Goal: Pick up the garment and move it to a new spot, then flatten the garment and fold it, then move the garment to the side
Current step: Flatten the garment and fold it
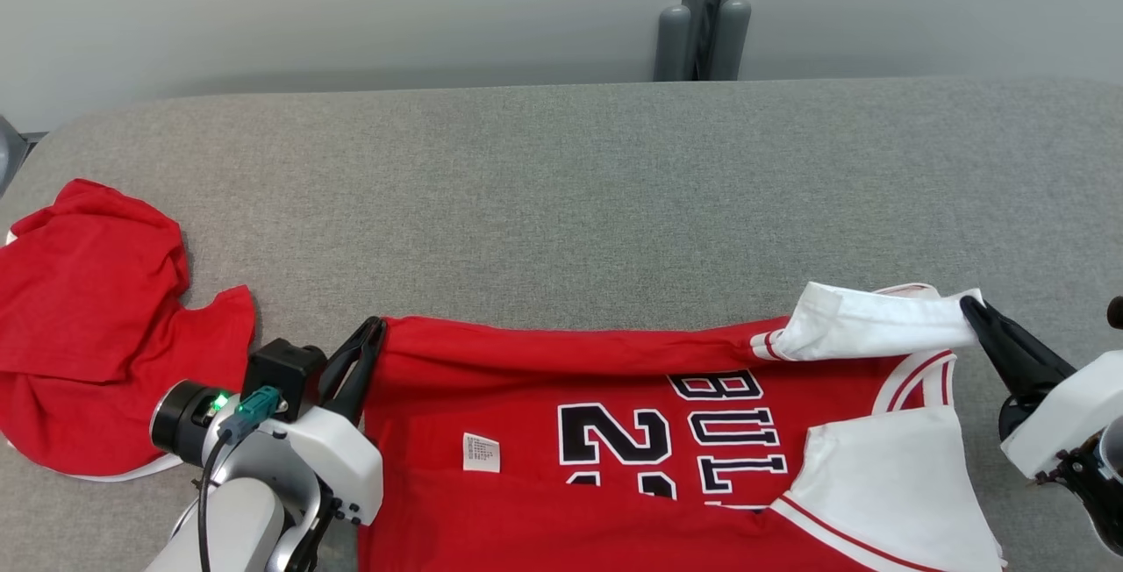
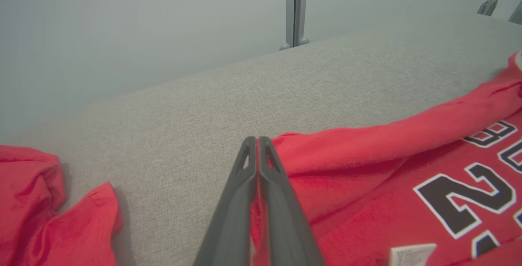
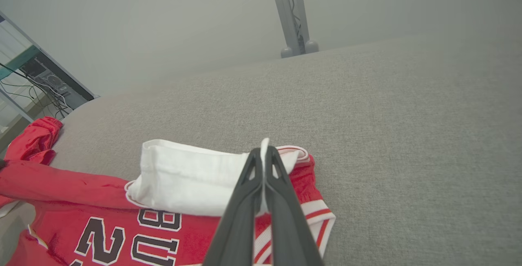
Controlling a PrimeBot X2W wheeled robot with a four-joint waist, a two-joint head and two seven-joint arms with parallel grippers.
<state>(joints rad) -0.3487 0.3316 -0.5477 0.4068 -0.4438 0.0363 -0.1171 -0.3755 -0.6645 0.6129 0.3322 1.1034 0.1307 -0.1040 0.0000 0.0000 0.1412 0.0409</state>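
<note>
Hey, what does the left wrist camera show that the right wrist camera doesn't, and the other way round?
Left wrist: the left gripper shut on the red edge of the jersey, and a white label. Right wrist: the right gripper shut on the white sleeve, and a rack with cables. Both: the jersey, the other red garment, the grey table and the post.

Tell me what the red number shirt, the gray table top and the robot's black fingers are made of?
Jersey: soft matte cloth, maybe polyester or cotton; it folds and wrinkles.
Table cover: gray woven fabric; a fine speckled weave shows.
Fingers: likely hard plastic, dark and matte; smooth, stiff, with cut-out holes.
</note>
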